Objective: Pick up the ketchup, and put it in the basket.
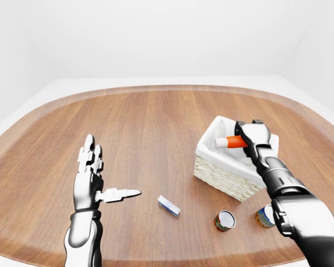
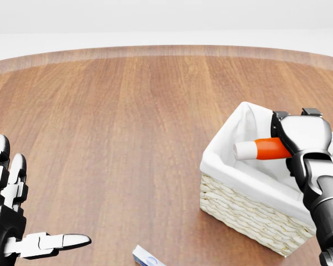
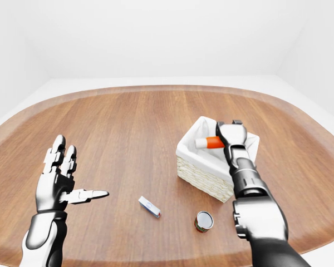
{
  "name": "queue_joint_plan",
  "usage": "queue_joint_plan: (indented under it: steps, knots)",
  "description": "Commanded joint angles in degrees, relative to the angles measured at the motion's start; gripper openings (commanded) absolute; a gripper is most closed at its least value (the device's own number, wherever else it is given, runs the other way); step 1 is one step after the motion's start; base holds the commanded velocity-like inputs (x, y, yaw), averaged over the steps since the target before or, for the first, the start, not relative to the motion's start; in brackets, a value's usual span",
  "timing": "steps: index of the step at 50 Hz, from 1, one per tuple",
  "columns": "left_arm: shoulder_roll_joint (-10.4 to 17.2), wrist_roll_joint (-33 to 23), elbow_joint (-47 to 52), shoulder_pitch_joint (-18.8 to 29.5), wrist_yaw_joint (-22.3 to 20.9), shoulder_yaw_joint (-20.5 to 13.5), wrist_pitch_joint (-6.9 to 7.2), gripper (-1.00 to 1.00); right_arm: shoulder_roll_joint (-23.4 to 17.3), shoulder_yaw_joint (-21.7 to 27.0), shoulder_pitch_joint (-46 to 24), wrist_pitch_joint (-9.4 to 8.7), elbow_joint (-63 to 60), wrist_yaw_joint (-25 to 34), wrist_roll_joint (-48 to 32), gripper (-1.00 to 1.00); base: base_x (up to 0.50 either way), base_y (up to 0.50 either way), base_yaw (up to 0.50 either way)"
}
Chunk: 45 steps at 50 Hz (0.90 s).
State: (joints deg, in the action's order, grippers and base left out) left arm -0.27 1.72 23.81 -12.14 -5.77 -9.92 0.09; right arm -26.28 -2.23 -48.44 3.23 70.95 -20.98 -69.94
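Observation:
The ketchup (image 2: 263,148) is an orange-red bottle with a white cap. It lies level, cap to the left, over the inside of the white-lined wicker basket (image 2: 250,213) at the right of the head view. My right hand (image 2: 295,126) is shut on the bottle's base end, above the basket's opening. I cannot tell whether the bottle touches the liner. My left hand (image 1: 97,175) is open and empty, fingers up and thumb pointing right, over the wood table at the lower left, far from the basket.
A small white and blue box (image 1: 168,205) lies on the table between my hands. Two cans lie below the basket in the left-eye view, one (image 1: 224,220) in full view and one (image 1: 264,216) partly behind my right forearm. The round table's rim (image 1: 156,88) curves along the top.

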Motion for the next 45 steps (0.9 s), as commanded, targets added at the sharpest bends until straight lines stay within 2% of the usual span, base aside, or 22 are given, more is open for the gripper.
queue_joint_plan:
  steps: [1,29,30,45]
  knots:
    - [0.0,0.0,0.1,0.1,0.0,0.0,0.22,1.00,0.3,0.2,-0.5,0.19,1.6,-2.3,1.2,-1.00,0.00,0.00,0.00]
    - [0.0,-0.2,-0.3,0.0,0.1,0.2,-0.24,1.00,0.4,-0.1,-0.1,0.03,2.8,-3.8,2.0,-1.00,0.00,0.00,0.00]
    - [0.0,-0.2,-0.5,0.1,0.0,0.1,-0.32,1.00,0.2,0.2,-0.6,0.13,2.4,-4.5,2.3,1.00,0.00,0.00,0.00]
    - [0.0,-0.3,0.1,-0.1,0.0,0.2,0.00,1.00,0.0,0.1,-1.2,0.30,1.6,-5.2,2.3,1.00,0.00,0.00,0.00]
